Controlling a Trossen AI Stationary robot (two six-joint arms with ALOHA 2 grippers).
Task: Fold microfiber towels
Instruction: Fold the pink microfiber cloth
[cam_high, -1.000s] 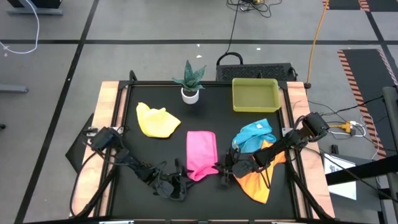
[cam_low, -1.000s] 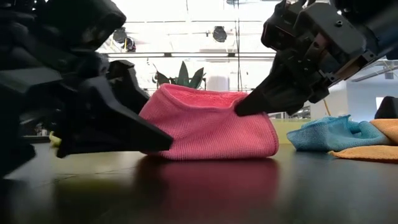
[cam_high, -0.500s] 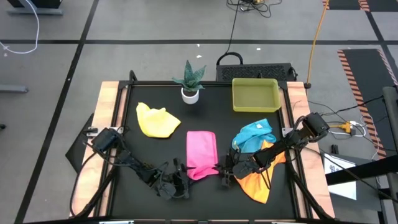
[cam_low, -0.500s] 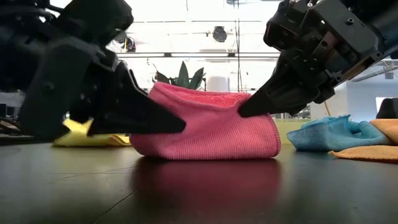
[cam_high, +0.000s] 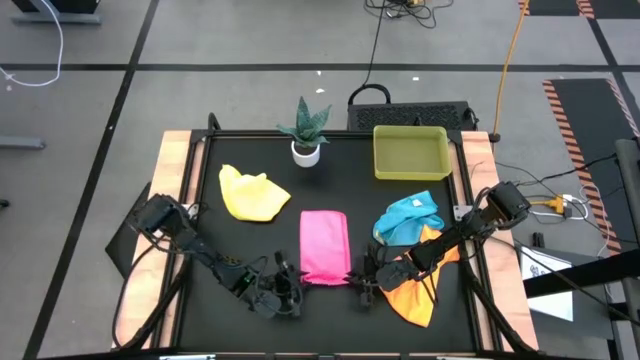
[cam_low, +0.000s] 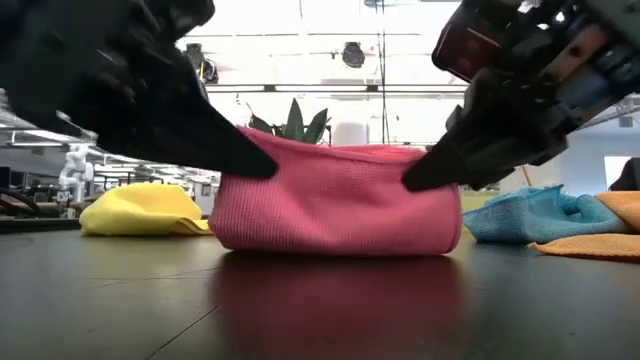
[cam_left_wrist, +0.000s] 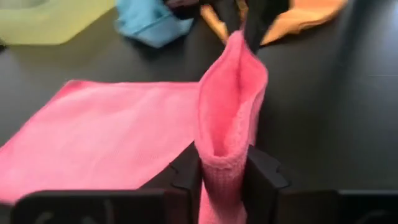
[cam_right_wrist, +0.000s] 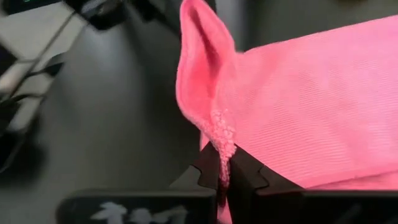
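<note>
The pink towel (cam_high: 324, 246) lies at lower centre of the overhead frame, its near edge lifted. It looks light, soft and floppy, so it is best gripped at the corners. The left gripper (cam_left_wrist: 222, 179) and right gripper (cam_right_wrist: 222, 176) each pinch one near corner. A yellow towel (cam_high: 252, 194) lies at left, blue (cam_high: 408, 217) and orange (cam_high: 418, 290) towels at right, a tray (cam_high: 410, 154) and plant (cam_high: 305, 129) above; none seems to obstruct the fold.

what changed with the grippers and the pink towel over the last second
The left gripper stayed at the pink towel's near left corner, holding it. The right gripper kept its pinch on the other near corner. The yellow towel, blue towel and orange towel stayed put.
</note>
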